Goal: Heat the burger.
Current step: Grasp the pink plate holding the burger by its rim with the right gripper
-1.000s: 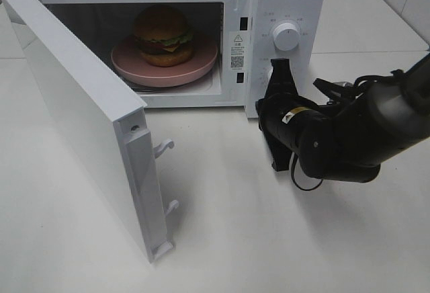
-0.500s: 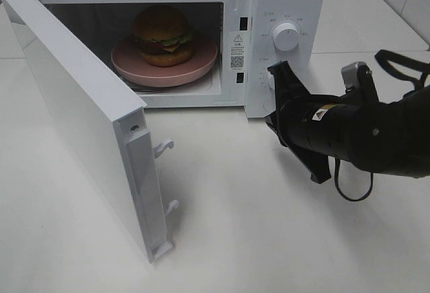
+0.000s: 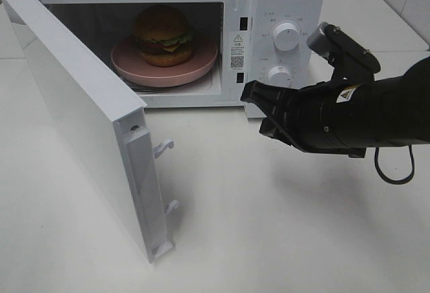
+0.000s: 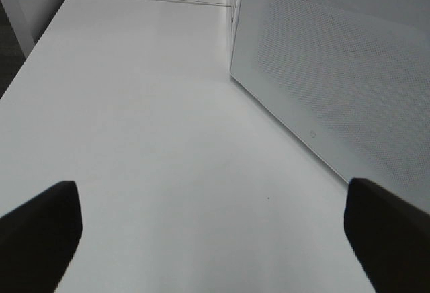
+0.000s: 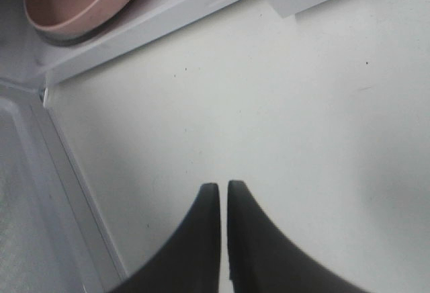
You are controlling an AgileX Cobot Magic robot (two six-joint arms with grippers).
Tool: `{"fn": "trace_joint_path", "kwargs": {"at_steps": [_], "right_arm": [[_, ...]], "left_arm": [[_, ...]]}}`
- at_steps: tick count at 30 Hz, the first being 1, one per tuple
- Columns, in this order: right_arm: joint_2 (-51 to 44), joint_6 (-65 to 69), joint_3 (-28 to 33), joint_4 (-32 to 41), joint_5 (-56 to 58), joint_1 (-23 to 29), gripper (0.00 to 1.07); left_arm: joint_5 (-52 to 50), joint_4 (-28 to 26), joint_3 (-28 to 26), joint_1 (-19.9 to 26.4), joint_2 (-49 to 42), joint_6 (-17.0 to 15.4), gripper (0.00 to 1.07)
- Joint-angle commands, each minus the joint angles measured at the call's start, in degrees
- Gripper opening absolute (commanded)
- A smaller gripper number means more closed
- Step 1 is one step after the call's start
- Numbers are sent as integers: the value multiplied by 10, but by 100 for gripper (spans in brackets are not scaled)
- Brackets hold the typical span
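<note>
white microwave (image 3: 285,11) stands on the table (image 3: 269,239), door (image 3: 80,118) swung wide. burger (image 3: 162,35) sits on a pink plate (image 3: 195,64) inside the cavity. right gripper (image 3: 259,108) hangs just in front of the control panel, below the lower knob (image 3: 279,75), fingers pressed together on nothing. left gripper (image 4: 215,229) spread wide over bare table beside the door's outer face.

Glossy black cylindrical robot arm (image 3: 356,115), small yellow warning sticker (image 3: 349,93), grey camera bracket (image 3: 339,46), thin looping black cable (image 3: 393,169), tapered black fingers (image 5: 205,239).
</note>
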Motion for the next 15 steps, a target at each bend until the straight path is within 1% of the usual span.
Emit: {"fn": "trace_joint_path", "kwargs": {"at_steps": [1, 7, 8, 9, 10, 11, 12, 13, 14, 15], "right_arm": [[-16, -39, 1, -5, 40, -1, 5], [-33, -66, -7, -16, 106, -1, 5], [-34, -76, -22, -46, 143, -1, 5], [-34, -76, -22, -46, 143, -1, 5], [-34, -80, -38, -85, 188, -1, 6], [-34, -80, -38, -85, 188, -1, 6], [-34, -81, -48, -111, 210, -1, 6], [-34, -81, -64, -163, 248, -1, 7], [-34, -81, -64, -163, 248, -1, 7], [-34, -81, -73, -193, 267, -1, 7]], "left_arm": [[-1, -4, 0, 1, -9, 0, 98], [-1, -4, 0, 1, -9, 0, 98], [-1, -4, 0, 1, -9, 0, 98], [-1, -4, 0, 1, -9, 0, 98], [-1, -4, 0, 1, -9, 0, 98], [-1, -4, 0, 1, -9, 0, 98], [-1, -4, 0, 1, -9, 0, 98], [-1, -4, 0, 1, -9, 0, 98], [-1, -4, 0, 1, -9, 0, 98], [-1, -4, 0, 1, -9, 0, 98]]}}
